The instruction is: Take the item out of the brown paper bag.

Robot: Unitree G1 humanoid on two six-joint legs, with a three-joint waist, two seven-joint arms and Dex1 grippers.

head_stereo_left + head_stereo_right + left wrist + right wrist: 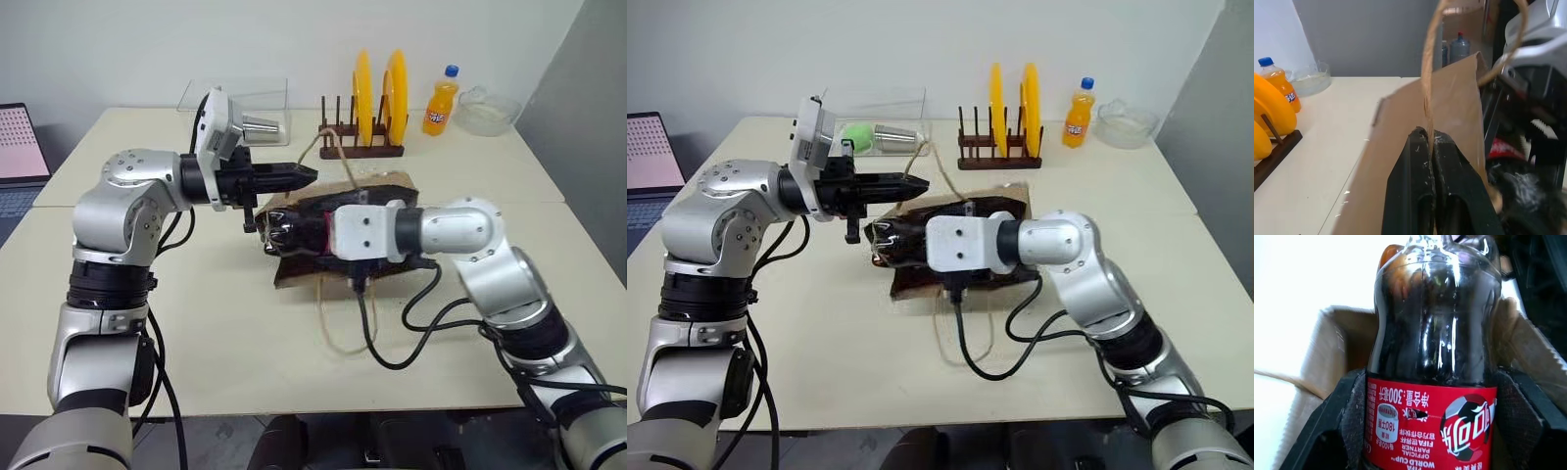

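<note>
Brown paper bag (387, 186): left gripper (1428, 147) jaws pinch its cord handle (1426, 83); right gripper (1430, 426) jaws clamp the red-labelled cola bottle (1435, 333).

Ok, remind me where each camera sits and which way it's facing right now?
Left eye view: on the head, looking forward and down over the table; both arms show, meeting at the brown paper bag.
Right eye view: same head, same scene.
Left wrist view: along the left jaws, shut on the bag's cord handle; orange soda bottle beyond.
Right wrist view: along the right jaws, clamped on the cola bottle.
Shared: both wrist views catch the bag and the cola bottle's red label.
</note>
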